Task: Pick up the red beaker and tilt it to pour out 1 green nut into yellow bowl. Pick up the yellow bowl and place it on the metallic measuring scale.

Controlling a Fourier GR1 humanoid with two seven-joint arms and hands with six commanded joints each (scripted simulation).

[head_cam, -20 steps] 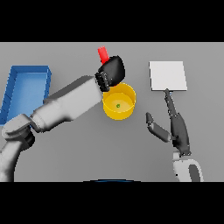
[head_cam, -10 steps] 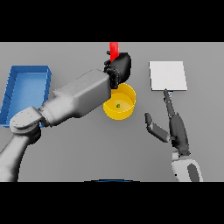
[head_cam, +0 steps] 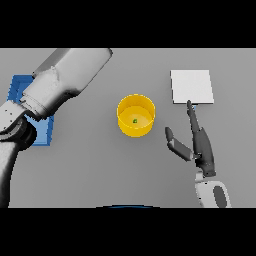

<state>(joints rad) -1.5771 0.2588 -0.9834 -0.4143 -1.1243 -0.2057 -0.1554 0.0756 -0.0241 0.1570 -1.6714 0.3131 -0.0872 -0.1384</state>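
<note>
The yellow bowl stands upright mid-table, with one small green nut lying inside it. The metallic measuring scale is a pale square plate to the bowl's right and farther back. My right hand rests open on the table right of the bowl, fingers straight and pointing at the scale's near edge, thumb spread toward the bowl. My left forearm crosses the upper left and runs out past the top edge. The left hand and the red beaker do not show.
A blue tray sits at the far left, largely covered by my left arm. Bare grey table lies between the bowl and the scale.
My left arm has risen and swung left, taking the hand and the red beaker out of view and uncovering the bowl. The right hand has not moved.
</note>
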